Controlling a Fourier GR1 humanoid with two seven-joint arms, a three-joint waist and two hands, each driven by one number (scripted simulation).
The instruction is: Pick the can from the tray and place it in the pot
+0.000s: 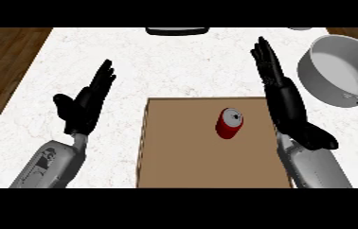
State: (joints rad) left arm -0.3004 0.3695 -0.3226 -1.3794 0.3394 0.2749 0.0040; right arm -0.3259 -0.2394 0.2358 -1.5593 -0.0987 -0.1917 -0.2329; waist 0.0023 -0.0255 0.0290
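Red can (229, 123) stood untouched on the tray (174, 147); your right robot hand (283, 98) and left robot hand (85, 102) were open. Risk: a sideways knock could topple it before reaching the pot (332, 72).

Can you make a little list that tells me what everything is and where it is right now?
can: small red metal can with a silver top, standing on the tray, right of its middle
tray: flat brown rectangular tray, on the white counter
pot: round grey metal pot, right of the tray, nothing showing inside
left hand: black left hand, open, left of the tray
right hand: black right hand, open, over the tray's right edge, holding nothing
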